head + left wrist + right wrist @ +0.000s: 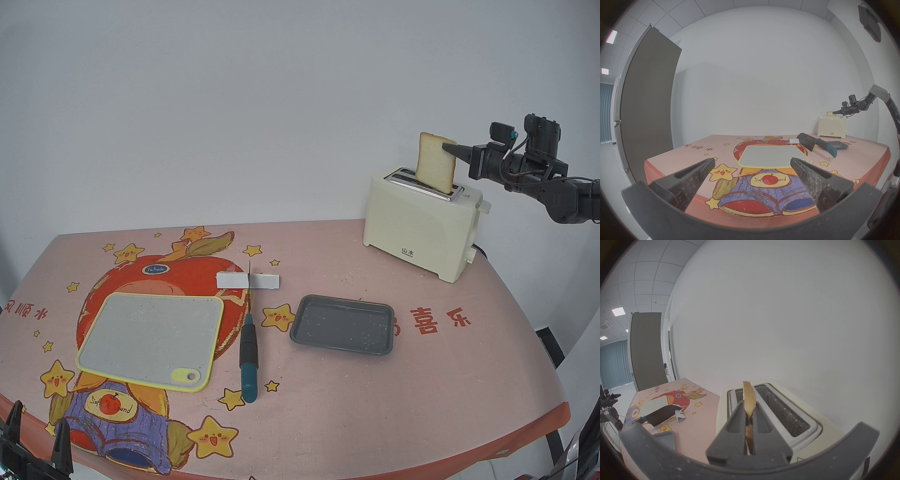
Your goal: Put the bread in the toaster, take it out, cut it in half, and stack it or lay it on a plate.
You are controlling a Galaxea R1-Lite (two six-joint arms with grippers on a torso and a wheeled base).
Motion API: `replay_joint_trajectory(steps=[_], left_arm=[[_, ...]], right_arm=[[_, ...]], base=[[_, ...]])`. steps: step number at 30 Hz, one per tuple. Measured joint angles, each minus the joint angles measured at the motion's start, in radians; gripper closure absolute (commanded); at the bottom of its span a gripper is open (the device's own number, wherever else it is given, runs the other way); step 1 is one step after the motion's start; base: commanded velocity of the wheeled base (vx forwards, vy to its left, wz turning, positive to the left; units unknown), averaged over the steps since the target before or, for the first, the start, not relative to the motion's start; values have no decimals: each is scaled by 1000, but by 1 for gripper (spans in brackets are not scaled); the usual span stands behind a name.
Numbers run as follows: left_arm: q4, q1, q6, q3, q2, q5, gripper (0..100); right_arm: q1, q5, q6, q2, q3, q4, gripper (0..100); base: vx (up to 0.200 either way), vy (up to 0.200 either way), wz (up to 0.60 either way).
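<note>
Right gripper [449, 148]: pinched shut on the bread [435, 161], one finger on each flat side, high up.
Bread: stands straight up, long side up and down, thin edge toward the gripper, bottom at a slot on top of the toaster [425, 231].
Left gripper [752, 161]: fingers spread wide, holding nothing, by the table's [703, 150] near edge.

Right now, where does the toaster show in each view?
Head view: toaster on the table, far right.
Left wrist view: toaster small, far beyond the knife.
Right wrist view: toaster close, below the right gripper holding the bread.
Shared landmark: cutting board.
</note>
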Motion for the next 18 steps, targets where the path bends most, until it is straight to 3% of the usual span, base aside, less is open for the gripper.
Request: replay_joint_trajectory(steps=[9,18], left_arm=[[0,0,0,0,0,0,0],[0,0,0,0,0,0,0]], right_arm=[[27,2,7,-112,52,6,100],[74,-7,13,-241,256,-36,100]], base=[[0,0,0],[0,0,0]])
